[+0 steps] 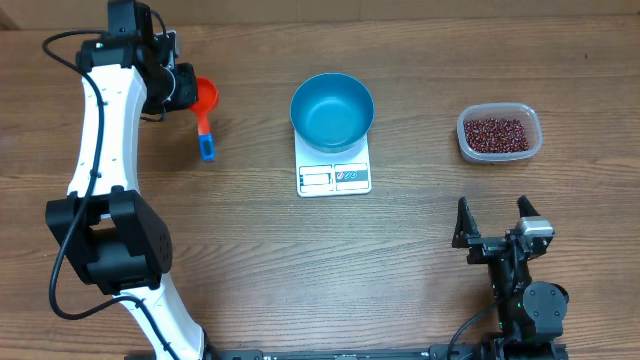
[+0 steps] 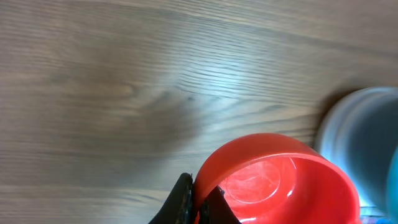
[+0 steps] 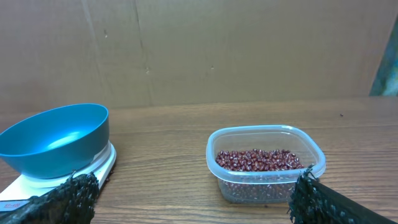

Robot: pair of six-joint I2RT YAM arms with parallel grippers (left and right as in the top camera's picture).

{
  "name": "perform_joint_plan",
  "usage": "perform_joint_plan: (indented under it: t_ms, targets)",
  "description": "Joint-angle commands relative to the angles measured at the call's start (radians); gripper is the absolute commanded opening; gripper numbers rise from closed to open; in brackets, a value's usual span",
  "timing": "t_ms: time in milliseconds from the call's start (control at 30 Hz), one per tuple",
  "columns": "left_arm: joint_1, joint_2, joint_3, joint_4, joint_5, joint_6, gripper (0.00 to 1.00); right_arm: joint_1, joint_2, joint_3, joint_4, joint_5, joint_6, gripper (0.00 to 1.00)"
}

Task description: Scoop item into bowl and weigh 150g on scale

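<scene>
Nearest the base, on the right, the right gripper (image 1: 492,206) sits over the table (image 1: 400,270) with its fingers spread wide apart. Further out, at the middle, the blue bowl (image 1: 332,110) sits on the white scale (image 1: 334,178). Well apart to its right, the beans (image 1: 497,132) lie in a clear tub (image 1: 537,130). Farthest, on the left, the left gripper (image 1: 186,88) is pinched on the rim of the red scoop (image 1: 206,100), whose blue handle points toward the base.
</scene>
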Motion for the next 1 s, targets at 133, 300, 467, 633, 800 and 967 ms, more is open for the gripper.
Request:
perform_joint_plan:
  t_ms: [133, 300, 467, 633, 800, 967]
  targets:
    - [0.0, -0.008, 0.029, -0.177, 0.094, -0.614, 0.04, 0.006, -0.007, -0.011, 0.006, 0.01, 0.002, 1.0]
    - [-0.004, -0.008, 0.029, -0.237, 0.094, -0.65, 0.04, 0.006, -0.007, -0.011, 0.006, 0.01, 0.002, 1.0]
    - [-0.016, -0.008, 0.029, -0.261, 0.094, -0.648, 0.04, 0.006, -0.007, -0.011, 0.006, 0.01, 0.002, 1.0]
    - [-0.03, -0.008, 0.029, -0.279, 0.094, -0.649, 0.04, 0.006, -0.007, -0.011, 0.006, 0.01, 0.002, 1.0]
    - [-0.049, -0.008, 0.029, -0.315, 0.09, -0.65, 0.04, 0.006, -0.007, -0.011, 0.006, 0.01, 0.002, 1.0]
    - [-0.117, -0.008, 0.029, -0.296, 0.071, -0.72, 0.04, 0.006, -0.007, -0.011, 0.006, 0.01, 0.002, 1.0]
